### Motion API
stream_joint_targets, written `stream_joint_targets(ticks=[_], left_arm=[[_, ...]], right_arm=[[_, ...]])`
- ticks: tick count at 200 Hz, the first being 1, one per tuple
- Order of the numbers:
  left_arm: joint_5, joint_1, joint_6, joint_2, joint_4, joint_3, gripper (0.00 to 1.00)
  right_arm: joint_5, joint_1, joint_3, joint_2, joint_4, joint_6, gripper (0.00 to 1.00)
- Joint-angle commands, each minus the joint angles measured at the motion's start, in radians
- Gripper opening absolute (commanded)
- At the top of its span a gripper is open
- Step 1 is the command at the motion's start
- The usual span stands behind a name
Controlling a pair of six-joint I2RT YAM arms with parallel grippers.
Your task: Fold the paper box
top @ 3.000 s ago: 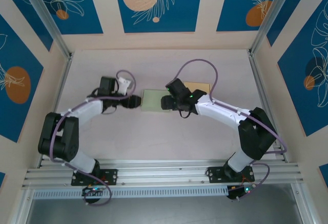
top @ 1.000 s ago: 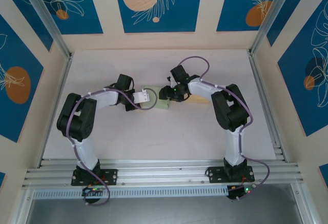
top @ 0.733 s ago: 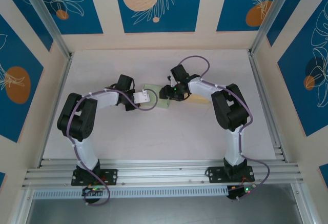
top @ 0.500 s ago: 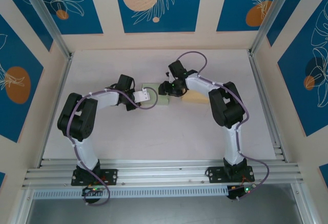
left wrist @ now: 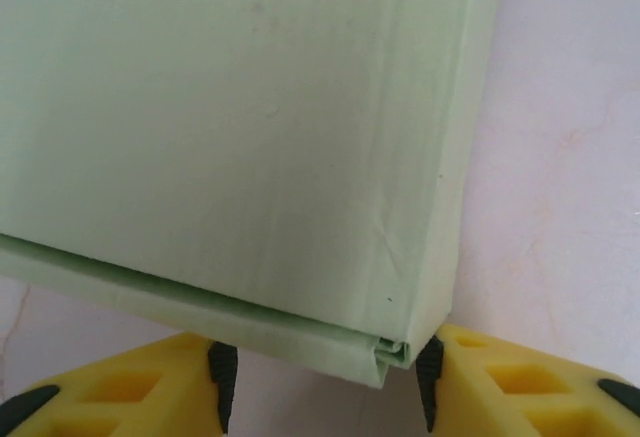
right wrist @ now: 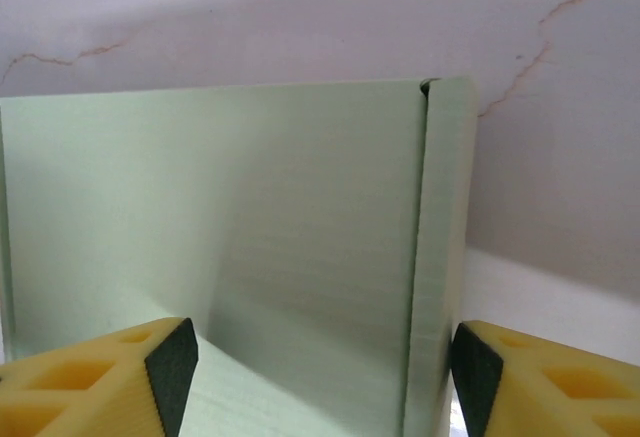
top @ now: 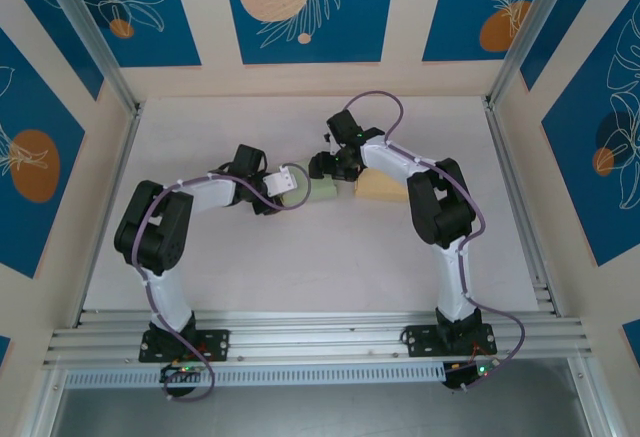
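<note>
Both the left pincer (left wrist: 322,382) and the right pincer (right wrist: 320,362) stand wide, flanking the pale green paper box (top: 322,190) midway between the tabletop's (top: 300,257) left and right edges.

No word, label, brand or number can be read in any view. The pale green paper box (left wrist: 250,127) shows plain faces to both wrist cameras. The blue wall panels (top: 308,7) carry leaf and circle patterns, not lettering. Any marking on the arm bases (top: 183,345) is perhaps too small to make out from above.
</note>
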Motion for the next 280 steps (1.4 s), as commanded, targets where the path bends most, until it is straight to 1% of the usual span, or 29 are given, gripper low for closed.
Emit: stream_joint_targets(ticks=[1, 12, 42, 68, 84, 114, 123, 129, 144, 163, 174, 187, 200, 217, 227, 237, 256, 280], left_arm=[[0.010, 0.021, -0.012, -0.071, 0.032, -0.030, 0.58], [0.005, 0.030, -0.016, -0.098, 0.042, -0.050, 0.61], [-0.012, 0.055, -0.032, -0.176, 0.048, -0.086, 0.72], [-0.048, 0.076, -0.076, -0.279, 0.052, -0.126, 0.86], [-0.113, 0.082, -0.136, -0.366, 0.075, -0.172, 1.00], [-0.311, 0.088, -0.289, -0.557, 0.131, -0.307, 1.00], [-0.374, 0.089, -0.343, -0.614, 0.139, -0.357, 1.00], [-0.413, 0.089, -0.381, -0.654, 0.150, -0.396, 1.00], [-0.485, 0.093, -0.475, -0.765, 0.210, -0.503, 1.00], [-0.525, 0.106, -0.562, -0.915, 0.324, -0.657, 1.00], [-0.536, 0.114, -0.597, -0.996, 0.362, -0.727, 1.00], [-0.538, 0.122, -0.620, -1.078, 0.384, -0.794, 1.00], [-0.545, 0.131, -0.626, -1.136, 0.430, -0.855, 1.00], [-0.545, 0.154, -0.639, -1.161, 0.525, -0.923, 1.00], [-0.521, 0.172, -0.655, -1.152, 0.572, -0.947, 1.00], [-0.486, 0.194, -0.672, -1.129, 0.620, -0.965, 1.00], [-0.433, 0.233, -0.699, -1.032, 0.715, -0.975, 1.00], [-0.367, 0.255, -0.703, -0.859, 0.846, -0.942, 1.00]], right_arm=[[0.027, 0.005, -0.023, -0.057, -0.030, -0.012, 0.72], [0.042, 0.005, -0.038, -0.075, -0.030, -0.009, 0.76], [0.066, 0.005, -0.084, -0.135, -0.027, -0.008, 0.77], [0.102, 0.010, -0.156, -0.240, -0.018, -0.008, 0.78], [0.146, 0.006, -0.237, -0.337, 0.002, -0.002, 0.80], [0.262, -0.025, -0.455, -0.577, 0.052, 0.004, 0.90], [0.300, -0.043, -0.526, -0.655, 0.061, 0.010, 0.94], [0.327, -0.054, -0.573, -0.707, 0.066, 0.016, 1.00], [0.380, -0.096, -0.686, -0.836, 0.081, 0.024, 0.99], [0.456, -0.152, -0.808, -0.988, 0.101, 0.025, 0.99], [0.493, -0.183, -0.868, -1.063, 0.132, 0.010, 0.99], [0.521, -0.222, -0.939, -1.137, 0.204, -0.028, 0.99], [0.531, -0.255, -1.012, -1.195, 0.320, -0.091, 0.99], [0.530, -0.287, -1.121, -1.232, 0.518, -0.220, 0.99], [0.528, -0.307, -1.173, -1.234, 0.618, -0.256, 0.99], [0.498, -0.335, -1.219, -1.225, 0.714, -0.281, 0.99], [0.460, -0.360, -1.287, -1.177, 0.886, -0.345, 0.99], [0.436, -0.393, -1.296, -1.106, 0.951, -0.343, 0.99]])
